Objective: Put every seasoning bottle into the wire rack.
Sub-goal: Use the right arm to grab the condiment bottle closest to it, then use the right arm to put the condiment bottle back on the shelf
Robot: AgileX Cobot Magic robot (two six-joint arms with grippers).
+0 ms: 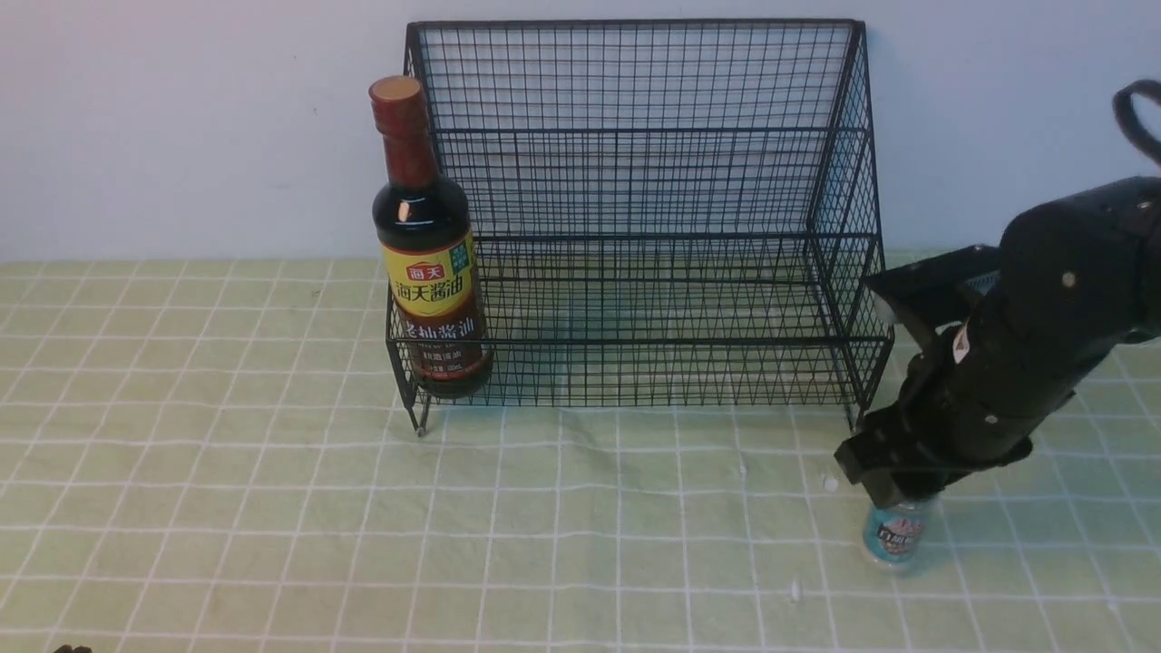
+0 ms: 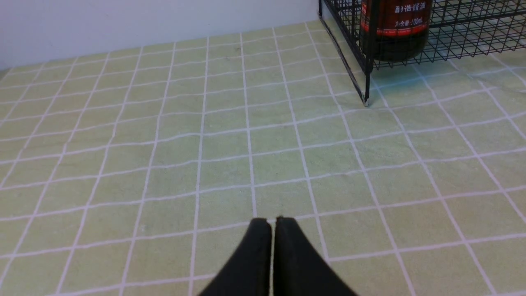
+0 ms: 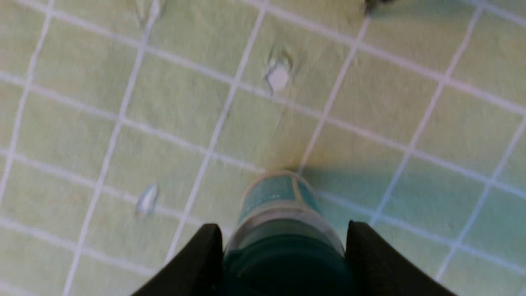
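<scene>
On the green checked cloth (image 1: 227, 472) stands the wire rack (image 1: 635, 209), with the soy-sauce bottle (image 1: 426, 263) upright in its left front corner. The right gripper (image 3: 283, 234) straddles the cap of the shaker jar (image 1: 896, 537), which stands on the cloth near the rack's right foot; the jaws clamp it. The left gripper (image 2: 272, 222) is clenched and empty.

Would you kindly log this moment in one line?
soy-sauce bottle: in wire rack | shaker jar: on table | right gripper: astride jar, clamping it | left gripper: shut
</scene>
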